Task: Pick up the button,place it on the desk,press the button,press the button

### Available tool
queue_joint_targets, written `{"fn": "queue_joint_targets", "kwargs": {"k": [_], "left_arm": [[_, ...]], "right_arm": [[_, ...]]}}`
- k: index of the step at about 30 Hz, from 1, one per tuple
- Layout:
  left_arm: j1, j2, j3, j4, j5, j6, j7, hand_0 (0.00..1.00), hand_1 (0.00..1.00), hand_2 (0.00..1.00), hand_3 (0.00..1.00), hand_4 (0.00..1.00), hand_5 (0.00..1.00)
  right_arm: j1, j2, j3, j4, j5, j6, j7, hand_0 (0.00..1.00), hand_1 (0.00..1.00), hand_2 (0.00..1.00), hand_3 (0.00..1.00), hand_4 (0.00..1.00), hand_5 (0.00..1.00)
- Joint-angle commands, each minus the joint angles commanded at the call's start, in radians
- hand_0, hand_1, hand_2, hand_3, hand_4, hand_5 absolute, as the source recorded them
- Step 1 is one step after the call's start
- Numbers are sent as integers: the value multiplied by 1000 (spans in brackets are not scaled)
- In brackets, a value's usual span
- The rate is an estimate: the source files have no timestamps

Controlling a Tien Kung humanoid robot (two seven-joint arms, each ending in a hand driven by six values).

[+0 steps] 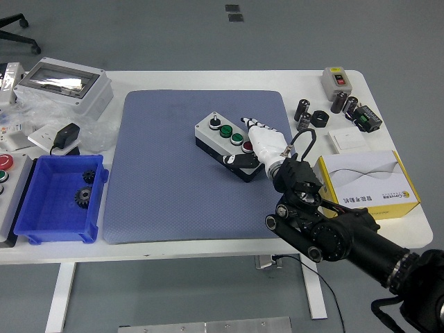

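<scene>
The button box (pixel 220 142) is grey on a black base and lies at an angle on the blue-grey mat (pixel 166 187). It carries a black button (pixel 214 123), two green buttons (pixel 226 130) and a red button (pixel 248 146). My right hand (pixel 251 141) lies over the box's right end. Its fingers (pixel 251 123) reach across the top to the far edge and the thumb (pixel 241 161) presses the near side, so it grips the box. The hand partly covers the red button. The box rests on the mat. My left arm is out of view.
A blue bin (pixel 41 222) with black gears stands at the left. Behind it are a white enclosure (pixel 64 87) and a black adapter (pixel 67 134). On the right are a yellow-and-white carton (pixel 368 184), a grey switch box (pixel 338 80) and several small black parts (pixel 320 116).
</scene>
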Motion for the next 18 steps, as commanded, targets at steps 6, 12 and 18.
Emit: {"fn": "queue_joint_targets", "kwargs": {"k": [6, 12, 18], "left_arm": [[-2, 0, -1, 2, 4, -2, -3, 626, 556, 516, 610, 555, 192], [-4, 0, -3, 5, 10, -4, -9, 627, 556, 515, 610, 555, 193], [-6, 1, -3, 5, 14, -5, -9, 626, 556, 516, 610, 555, 192]], "right_arm": [[4, 0, -25, 1, -16, -2, -10, 418, 644, 698, 866, 947, 371], [6, 0, -45, -23, 1, -8, -12, 332, 549, 624, 773, 925, 330], [6, 0, -53, -36, 11, -33, -11, 297, 520, 575, 727, 893, 283]]}}
